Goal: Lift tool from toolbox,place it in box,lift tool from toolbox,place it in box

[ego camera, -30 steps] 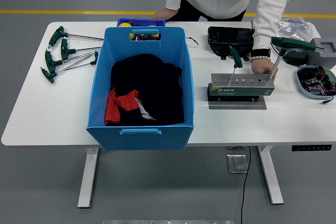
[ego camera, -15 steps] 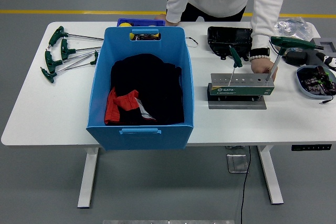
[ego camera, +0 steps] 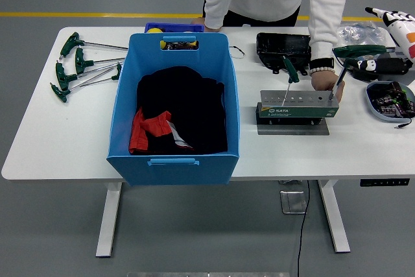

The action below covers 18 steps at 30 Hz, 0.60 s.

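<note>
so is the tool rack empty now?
No. Two green-handled tools, one and another, still stand in the tool rack, the right one beside a person's hand.

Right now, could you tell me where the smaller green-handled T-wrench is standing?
In the head view, the smaller T-wrench stands upright in the left end of the tool stand, right of the blue box.

You have a grey tool stand (ego camera: pixel 297 109) right of the blue box (ego camera: pixel 174 109); two green-handled T wrenches stand in it, one (ego camera: pixel 290 77) near its left end, one (ego camera: pixel 350 63) at its right; the box holds dark and red cloth.
</note>
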Each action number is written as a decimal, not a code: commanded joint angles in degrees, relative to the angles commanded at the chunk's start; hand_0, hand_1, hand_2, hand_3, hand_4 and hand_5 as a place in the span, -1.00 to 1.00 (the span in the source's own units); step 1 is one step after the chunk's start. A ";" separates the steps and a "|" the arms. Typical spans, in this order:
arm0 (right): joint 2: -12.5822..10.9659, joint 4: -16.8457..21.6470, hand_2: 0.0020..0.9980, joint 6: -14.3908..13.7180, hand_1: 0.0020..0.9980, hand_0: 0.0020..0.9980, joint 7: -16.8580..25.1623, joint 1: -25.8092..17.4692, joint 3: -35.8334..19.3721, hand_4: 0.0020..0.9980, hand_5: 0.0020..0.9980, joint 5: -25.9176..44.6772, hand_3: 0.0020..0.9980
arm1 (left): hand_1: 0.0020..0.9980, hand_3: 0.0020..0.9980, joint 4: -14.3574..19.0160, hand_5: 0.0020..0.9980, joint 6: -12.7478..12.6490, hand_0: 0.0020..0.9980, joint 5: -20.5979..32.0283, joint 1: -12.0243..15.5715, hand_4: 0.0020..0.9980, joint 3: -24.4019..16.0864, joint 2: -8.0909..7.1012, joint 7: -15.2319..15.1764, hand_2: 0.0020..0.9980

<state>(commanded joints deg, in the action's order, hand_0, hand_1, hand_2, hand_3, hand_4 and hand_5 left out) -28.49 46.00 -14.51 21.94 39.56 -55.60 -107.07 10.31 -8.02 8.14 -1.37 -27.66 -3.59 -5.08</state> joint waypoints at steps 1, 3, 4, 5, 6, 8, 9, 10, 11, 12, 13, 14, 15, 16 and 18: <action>0.07 -1.44 0.64 0.07 0.63 0.82 0.37 1.02 1.63 1.00 0.28 0.19 0.77 | 0.65 0.79 0.00 0.46 -0.01 0.47 0.62 -0.09 1.00 0.71 -0.01 -0.06 0.79; 0.26 -3.77 0.52 0.10 0.54 0.73 1.20 2.72 4.25 1.00 0.33 0.63 0.65 | 0.65 0.79 0.00 0.46 -0.02 0.46 1.57 -0.26 1.00 1.81 -0.05 -0.17 0.78; 0.40 -4.83 0.52 0.12 0.54 0.73 1.60 3.49 5.38 1.00 0.33 1.03 0.65 | 0.65 0.79 0.00 0.46 -0.05 0.46 1.75 -0.33 1.00 2.07 -0.07 -0.18 0.78; 0.58 -6.06 0.52 0.16 0.54 0.73 2.00 4.31 6.70 1.00 0.33 1.63 0.65 | 0.65 0.79 0.00 0.46 -0.11 0.46 1.85 -0.42 1.00 2.24 -0.08 -0.17 0.78; 0.79 -7.00 0.52 0.21 0.54 0.73 2.22 4.95 7.62 1.00 0.33 2.21 0.65 | 0.65 0.79 0.00 0.46 -0.15 0.46 2.09 -0.48 1.00 2.52 -0.09 -0.20 0.78; 1.59 -9.26 0.52 0.38 0.54 0.73 2.45 6.39 9.46 1.00 0.33 3.87 0.65 | 0.65 0.79 0.00 0.46 -0.25 0.46 2.46 -0.61 1.00 3.02 -0.11 -0.25 0.78; 2.00 -10.28 0.34 0.49 0.34 0.49 2.40 6.97 10.14 1.00 0.37 4.48 0.51 | 0.64 0.78 0.00 0.46 -0.30 0.46 2.52 -0.66 1.00 3.14 -0.12 -0.25 0.78; 2.34 -11.08 0.34 0.65 0.34 0.49 2.28 7.45 10.63 1.00 0.37 4.86 0.51 | 0.64 0.78 0.00 0.46 -0.35 0.46 2.51 -0.71 1.00 3.19 -0.12 -0.24 0.78; 2.87 -12.13 0.34 0.91 0.34 0.49 1.99 8.12 11.24 1.00 0.37 5.40 0.51 | 0.64 0.78 0.00 0.46 -0.41 0.46 2.51 -0.78 1.00 3.28 -0.13 -0.23 0.78; 3.26 -12.90 0.34 1.11 0.34 0.49 1.74 8.56 11.61 1.00 0.37 5.79 0.51 | 0.64 0.78 0.00 0.46 -0.45 0.46 2.48 -0.83 1.00 3.32 -0.14 -0.23 0.78; 3.77 -13.80 0.34 1.38 0.34 0.49 1.36 9.10 11.98 1.00 0.37 6.22 0.51 | 0.64 0.78 0.00 0.46 -0.47 0.46 2.48 -0.89 1.00 3.39 -0.16 -0.23 0.78; 4.07 -14.28 0.34 1.53 0.34 0.49 1.13 9.41 12.17 1.00 0.37 6.38 0.51 | 0.64 0.78 0.00 0.46 -0.49 0.46 2.47 -0.93 1.00 3.43 -0.17 -0.23 0.78; 4.48 -14.89 0.17 1.66 0.13 0.25 0.83 9.88 12.46 1.00 0.42 6.52 0.36 | 0.63 0.78 0.00 0.47 -0.52 0.45 2.31 -1.00 1.00 3.35 -0.19 -0.21 0.77; 4.84 -15.40 0.17 1.68 0.13 0.25 0.59 10.31 12.80 1.00 0.42 6.71 0.36 | 0.63 0.78 0.00 0.47 -0.57 0.45 2.20 -1.06 1.00 3.30 -0.20 -0.21 0.77; 5.35 -16.24 0.17 1.67 0.13 0.25 0.34 11.05 13.62 1.00 0.42 6.81 0.36 | 0.63 0.78 0.00 0.47 -0.64 0.45 2.22 -1.14 1.00 3.37 -0.22 -0.23 0.77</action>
<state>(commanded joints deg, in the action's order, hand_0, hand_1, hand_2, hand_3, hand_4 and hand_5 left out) -23.14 29.76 -12.84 22.28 50.62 -41.98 -100.26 10.31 -8.66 10.36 -2.51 -24.29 -3.81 -5.31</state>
